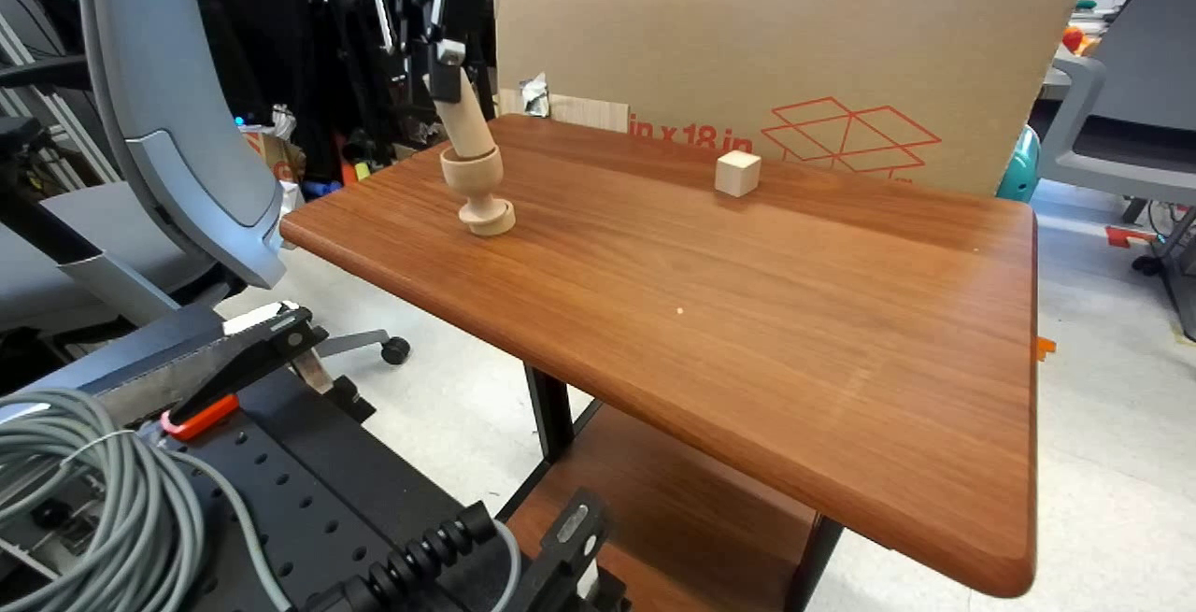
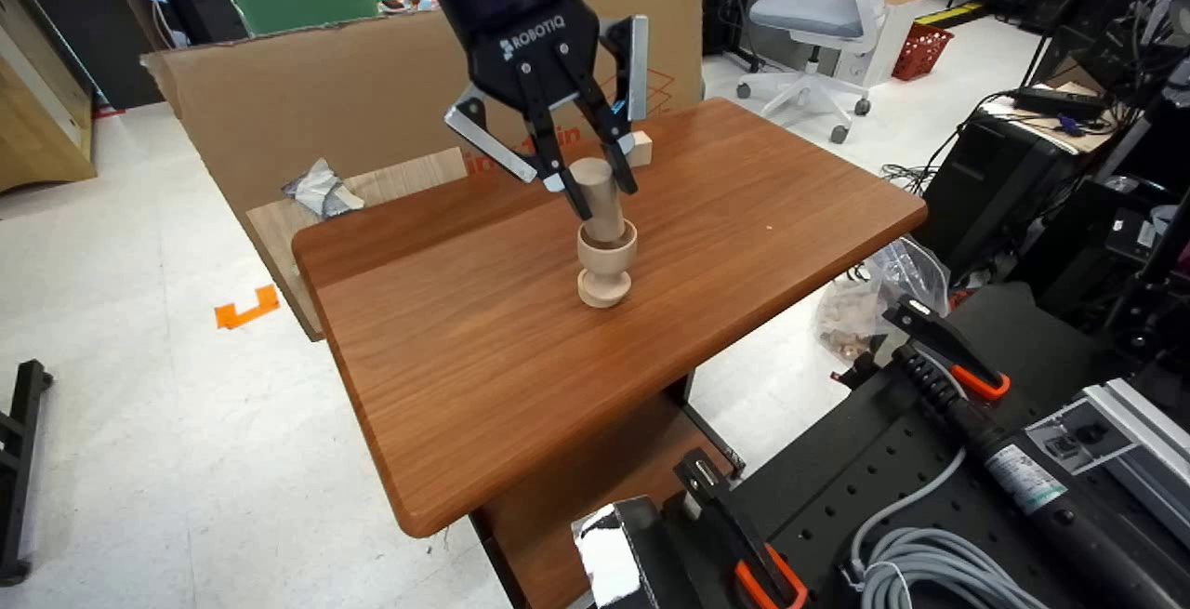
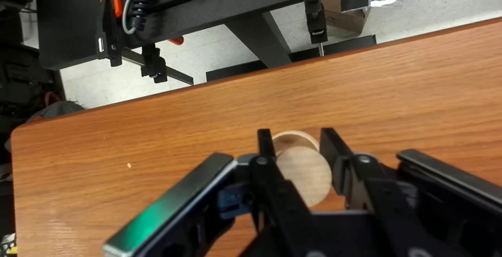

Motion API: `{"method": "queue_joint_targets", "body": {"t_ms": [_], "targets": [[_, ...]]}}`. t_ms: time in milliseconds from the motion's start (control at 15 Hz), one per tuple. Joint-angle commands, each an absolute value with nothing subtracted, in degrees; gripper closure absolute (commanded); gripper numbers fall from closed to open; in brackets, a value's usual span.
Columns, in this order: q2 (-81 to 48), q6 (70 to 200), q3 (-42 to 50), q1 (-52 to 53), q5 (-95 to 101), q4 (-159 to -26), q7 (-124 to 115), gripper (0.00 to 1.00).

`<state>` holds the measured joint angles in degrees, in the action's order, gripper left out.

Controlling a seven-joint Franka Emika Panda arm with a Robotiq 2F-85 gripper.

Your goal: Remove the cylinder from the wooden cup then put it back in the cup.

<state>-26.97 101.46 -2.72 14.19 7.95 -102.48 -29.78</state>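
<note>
The gripper (image 2: 606, 203) pinches the peg (image 3: 308, 174) by its upper part, one finger (image 3: 332, 151) pressed on each side. The peg leans, with its lower end within the mouth of the cup (image 1: 474, 178); the depth of entry is not visible, nor whether the peg touches the rim. The cup stands upright on the table (image 1: 747, 332). The fingertips are above the cup's rim and apart from it. The block (image 1: 738, 173) is well apart from the cup and is unlikely to obstruct. Whether the peg is leaving or entering the cup cannot be told.

Probable faults from this position:
1. Cup tips. Cause: peg raised or shifted sideways while its lean bears on the rim. Effect: cup may roll toward the table's edge.
2. Peg jams. Cause: peg pushed down into the cup without correcting the lean.
3. Peg twists in the grip. Cause: high hold; any rim contact acts at the far end.
4. Peg topples out of the cup. Cause: fingers spread before the lower end is seated.
</note>
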Motion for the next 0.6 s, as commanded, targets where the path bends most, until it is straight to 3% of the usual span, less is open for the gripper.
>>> {"method": "queue_joint_targets", "body": {"t_ms": [0,467,533], "targets": [[-27.28,101.80,-2.68,14.60,7.71,-102.36,-30.37,0.90],[-27.56,101.84,-2.87,14.57,7.26,-102.34,-30.35,0.90],[-27.58,102.23,-2.88,14.51,6.87,-102.42,-30.62,0.40]]}}
